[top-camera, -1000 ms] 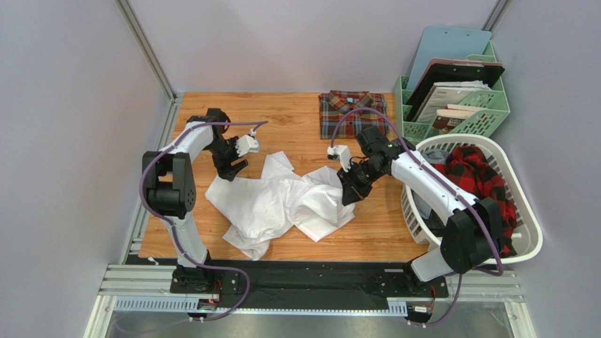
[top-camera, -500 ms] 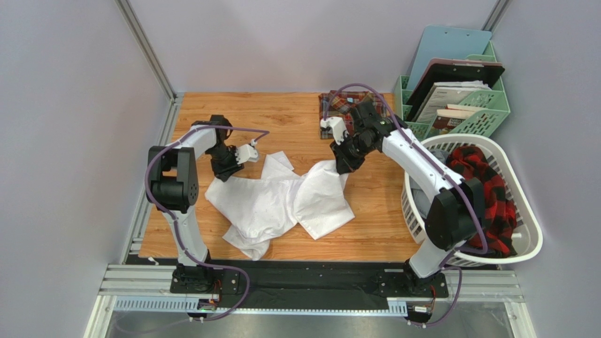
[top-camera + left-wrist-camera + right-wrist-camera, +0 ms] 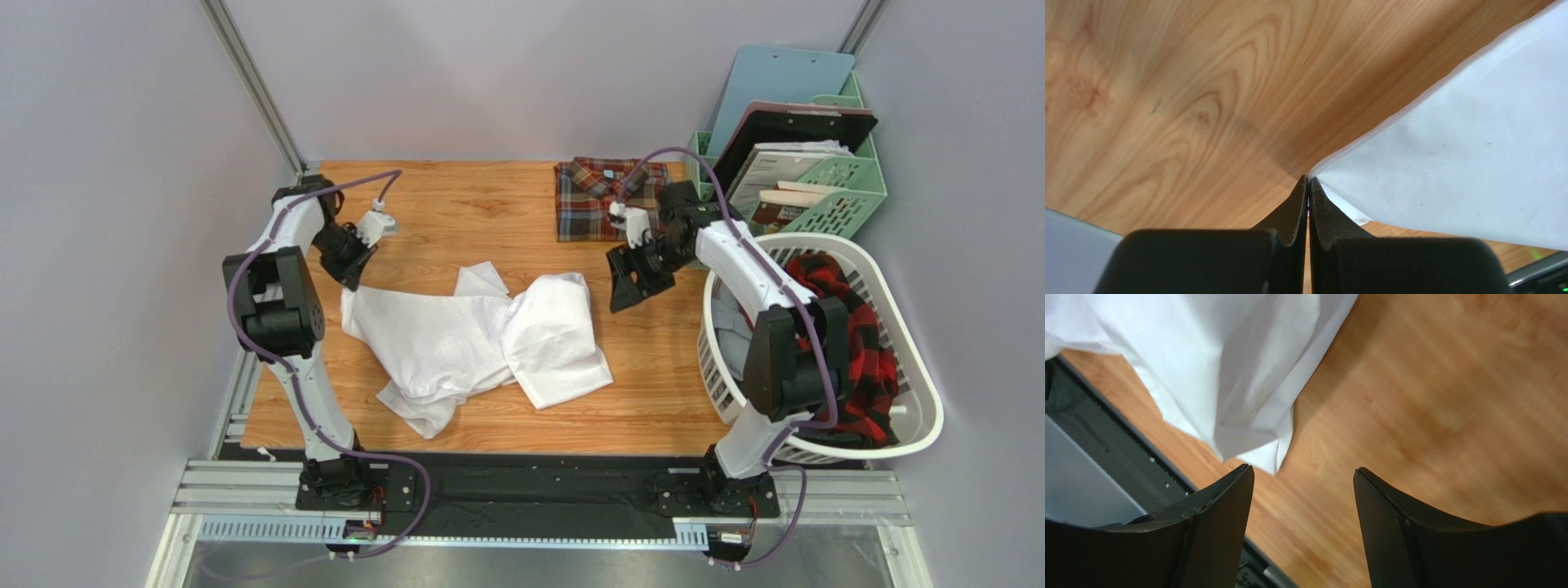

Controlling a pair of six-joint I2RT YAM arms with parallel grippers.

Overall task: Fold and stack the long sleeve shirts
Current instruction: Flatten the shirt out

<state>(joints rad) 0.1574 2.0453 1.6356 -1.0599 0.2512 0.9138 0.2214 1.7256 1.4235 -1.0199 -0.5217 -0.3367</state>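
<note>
At the left of the top view, we see the left gripper [image 3: 352,260] farther up and left than a second ago. Its jaws, apart then, are now pressed together on a corner of the white shirt [image 3: 472,337]. The left wrist view confirms this: the left gripper [image 3: 1309,181] pinches the cloth's pointed edge [image 3: 1462,153] just over the table [image 3: 478,202]. The shirt's left side, loosely heaped before, is now drawn out toward that corner.

In the middle the shirt lies crumpled in soft folds, smooth matte cotton on glossy orange-brown wood grain. Its right part, lifted earlier, has dropped flat.

Further right, the right gripper [image 3: 634,276] has let go and moved toward the back of the table, clear of the cloth. Its dark tapered jaws stand spread with nothing between them, the right gripper [image 3: 1303,473] above bare wood, a shirt hem at the upper left.

At the upper centre the plaid shirt [image 3: 601,202] lies folded into a neat rectangle, unchanged. At the right, the white slotted plastic basket [image 3: 914,410] holds a red and black checked garment [image 3: 834,306].
</note>
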